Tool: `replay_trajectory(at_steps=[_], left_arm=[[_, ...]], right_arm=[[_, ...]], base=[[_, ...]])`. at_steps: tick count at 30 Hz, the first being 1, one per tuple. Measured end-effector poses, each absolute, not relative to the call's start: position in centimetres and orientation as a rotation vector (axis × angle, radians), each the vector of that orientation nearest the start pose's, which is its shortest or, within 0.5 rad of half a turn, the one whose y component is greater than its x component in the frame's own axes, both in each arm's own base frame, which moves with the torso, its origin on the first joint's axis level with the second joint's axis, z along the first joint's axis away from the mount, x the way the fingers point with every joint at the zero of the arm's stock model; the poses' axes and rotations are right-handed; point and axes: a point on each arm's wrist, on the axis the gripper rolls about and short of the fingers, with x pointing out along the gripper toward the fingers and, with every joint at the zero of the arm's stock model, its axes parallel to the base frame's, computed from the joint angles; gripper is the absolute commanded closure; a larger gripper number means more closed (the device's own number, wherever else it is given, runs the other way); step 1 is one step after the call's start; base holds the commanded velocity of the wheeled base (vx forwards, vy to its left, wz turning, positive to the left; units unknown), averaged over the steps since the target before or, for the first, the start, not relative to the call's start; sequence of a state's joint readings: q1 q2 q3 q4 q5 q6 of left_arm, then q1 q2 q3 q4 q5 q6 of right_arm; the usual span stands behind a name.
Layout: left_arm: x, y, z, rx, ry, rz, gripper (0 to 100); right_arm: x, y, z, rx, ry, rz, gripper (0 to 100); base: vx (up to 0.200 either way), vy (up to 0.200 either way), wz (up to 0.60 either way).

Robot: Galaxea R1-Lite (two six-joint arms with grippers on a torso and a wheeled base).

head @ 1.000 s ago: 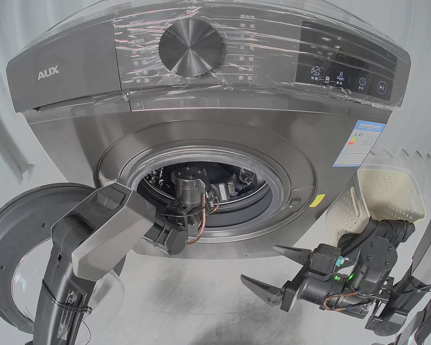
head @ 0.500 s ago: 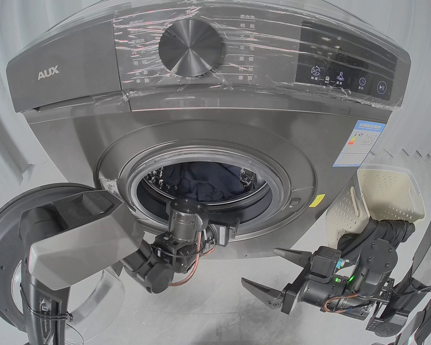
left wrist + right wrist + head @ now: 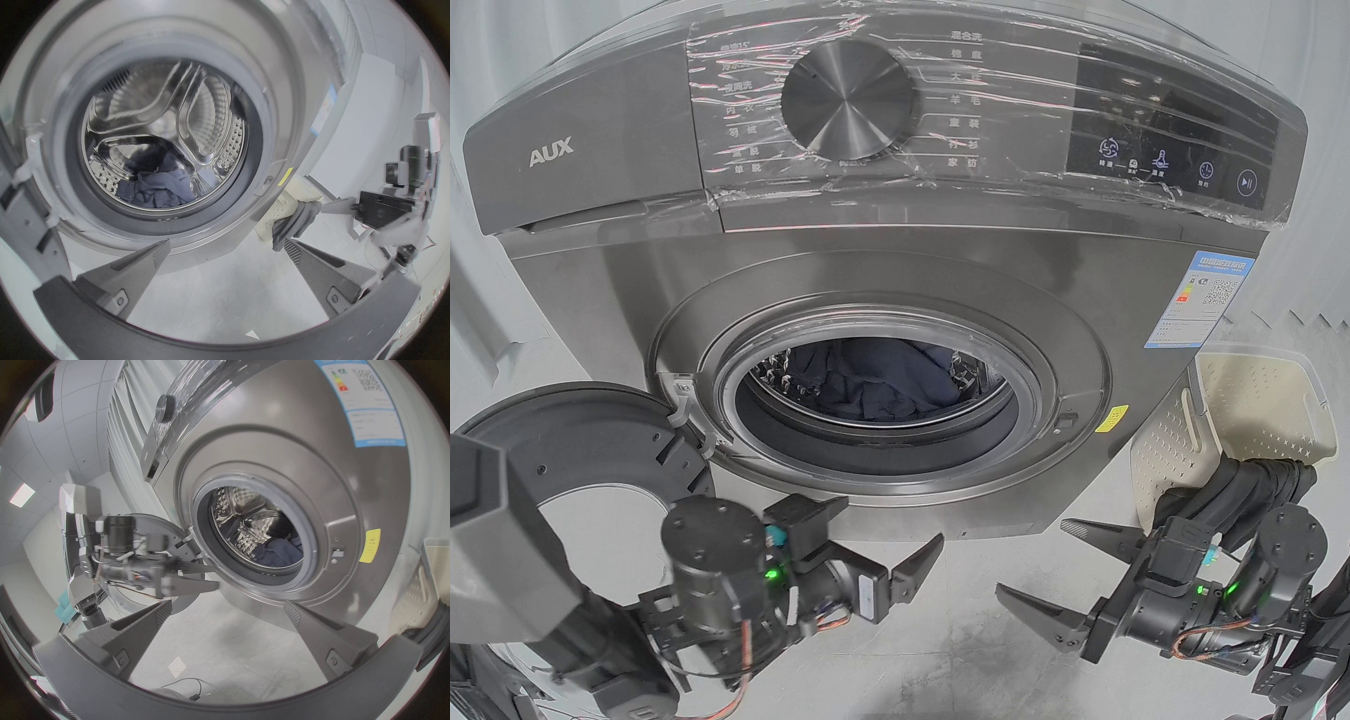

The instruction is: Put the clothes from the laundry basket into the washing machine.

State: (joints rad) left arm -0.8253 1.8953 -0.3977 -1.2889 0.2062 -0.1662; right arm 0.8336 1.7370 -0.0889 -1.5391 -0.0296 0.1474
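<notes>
Pale floor point(image 3: 975, 647) bears one washing machine point(image 3: 900, 253), one laundry basket point(image 3: 1266, 403); left gripper point(image 3: 891, 520) and right gripper point(image 3: 1033, 558) gape empty.

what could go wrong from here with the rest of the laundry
1. The dark grey garment hangs over the rim of the cream perforated laundry basket. The open right gripper might pinch only a fold and drop it on the floor, or tug the basket along.
2. The round grey washer door stands open close beside the open left gripper; a swing of that arm could knock it.
</notes>
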Motion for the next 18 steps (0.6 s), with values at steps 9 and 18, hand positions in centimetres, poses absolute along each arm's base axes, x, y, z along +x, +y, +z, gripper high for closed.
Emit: replay_trajectory(at_steps=[9,18], left_arm=[[13.5,-14.9,11.8,-0.083,0.185,-0.619,0],[10.9,-11.2,13.2,-0.113,0.109,-0.515,0]], right_arm=[[13.6,12.2,12.2,0.136,0.088,0.638,0],[13.2,7.9,12.7,0.103,0.147,0.442,0]], base=[[0.0,0.0,0.0],[-0.2,0.0,0.0]])
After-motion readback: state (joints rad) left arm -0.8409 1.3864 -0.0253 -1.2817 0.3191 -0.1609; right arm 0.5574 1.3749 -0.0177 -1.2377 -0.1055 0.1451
